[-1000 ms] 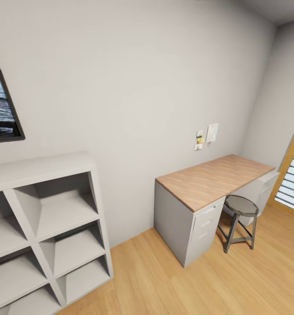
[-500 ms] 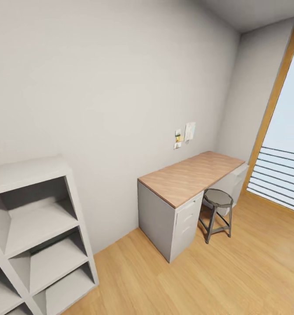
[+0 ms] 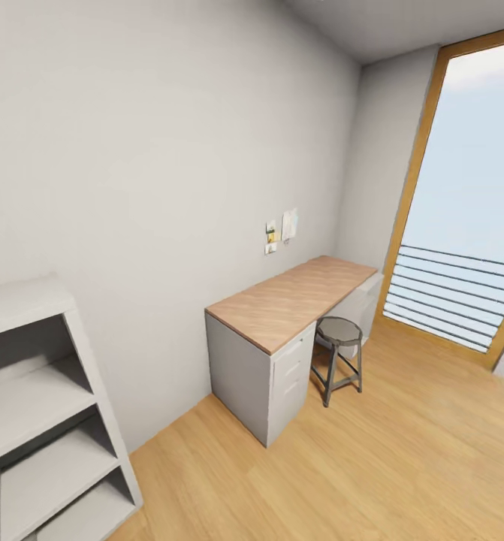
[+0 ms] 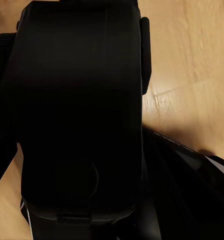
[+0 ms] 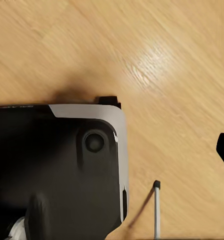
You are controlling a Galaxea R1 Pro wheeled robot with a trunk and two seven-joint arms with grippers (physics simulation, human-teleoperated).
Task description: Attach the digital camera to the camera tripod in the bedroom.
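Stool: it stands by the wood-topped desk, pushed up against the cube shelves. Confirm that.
Not quite. The stool does stand by the wood-topped desk, but it is not against the cube shelves. In the head view the shelves are apart from it, on the desk's other side, with bare floor between; the stool is at the end nearer the window.
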